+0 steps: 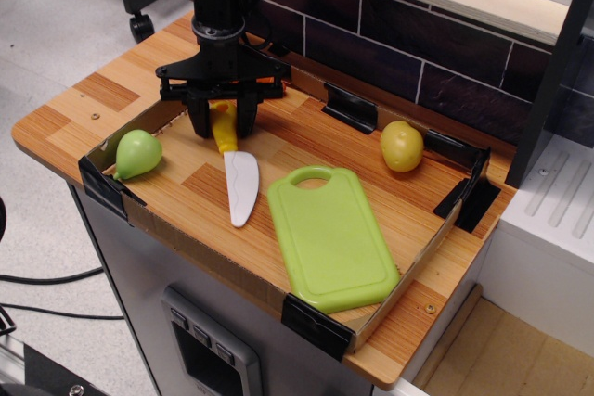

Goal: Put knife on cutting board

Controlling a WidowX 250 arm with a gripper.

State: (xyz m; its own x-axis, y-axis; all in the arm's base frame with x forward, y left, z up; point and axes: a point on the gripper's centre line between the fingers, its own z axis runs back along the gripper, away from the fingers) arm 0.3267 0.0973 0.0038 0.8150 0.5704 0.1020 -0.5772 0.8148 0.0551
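Note:
The knife (239, 185) lies on the wooden tray floor left of the cutting board, white blade toward the front, yellow handle toward the back. My gripper (223, 123) stands upright over the handle, its two black fingers closed against the handle's sides, which leaves most of it in view. The blade still rests on the wood. The light-green cutting board (331, 240) lies flat at the front right of the tray, its handle hole at the far end, nothing on it. The blade tip is a short way from the board's left edge.
A green toy pear (136, 153) lies in the tray's left corner. A yellow round toy fruit (401, 146) sits at the back right. Low cardboard walls with black corner brackets (316, 324) ring the tray. A dark tiled wall stands behind.

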